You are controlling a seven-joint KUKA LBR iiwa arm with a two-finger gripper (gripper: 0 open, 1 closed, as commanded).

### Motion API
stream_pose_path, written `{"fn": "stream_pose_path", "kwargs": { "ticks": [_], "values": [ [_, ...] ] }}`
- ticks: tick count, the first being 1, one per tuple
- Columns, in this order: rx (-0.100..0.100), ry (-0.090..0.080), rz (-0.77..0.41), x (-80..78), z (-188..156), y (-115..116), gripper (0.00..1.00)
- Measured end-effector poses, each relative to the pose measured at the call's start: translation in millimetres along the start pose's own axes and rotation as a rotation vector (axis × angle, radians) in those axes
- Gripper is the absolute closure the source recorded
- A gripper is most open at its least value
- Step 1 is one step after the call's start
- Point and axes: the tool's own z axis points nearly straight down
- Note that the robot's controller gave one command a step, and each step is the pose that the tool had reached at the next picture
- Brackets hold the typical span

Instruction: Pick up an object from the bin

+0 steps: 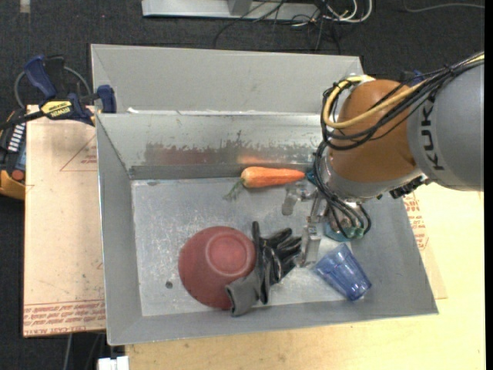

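Dark carpet lies behind the grey metal bin [115, 230], where the gripper [303, 222] hangs low, fingers apart and empty, between an orange carrot [269, 177], a black-and-grey glove [269, 264] and a blue translucent cup [343, 274]. I judge this the approach step; next it must centre over one thing. The orange carrot lies along the back wall, long axis left-right, tip pointing right.

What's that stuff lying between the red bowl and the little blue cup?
In the camera view, a crumpled black glove lies between the red bowl and the blue cup, against the bowl's edge. The gripper hangs by its cup side.
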Motion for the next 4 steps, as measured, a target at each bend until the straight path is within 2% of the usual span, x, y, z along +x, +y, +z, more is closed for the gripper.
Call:
{"fn": "stream_pose_path", "kwargs": {
  "ticks": [1,2,3,4],
  "values": [
    [0.0,-0.008,0.0,-1.5,-5,0,0.0],
    [0.0,-0.005,-0.539,25.3,90,-4,0.0],
    [0.0,-0.007,-0.478,14.8,51,1,0.0],
    [0.0,-0.006,-0.736,22.8,69,-11,0.0]
  ]
}}
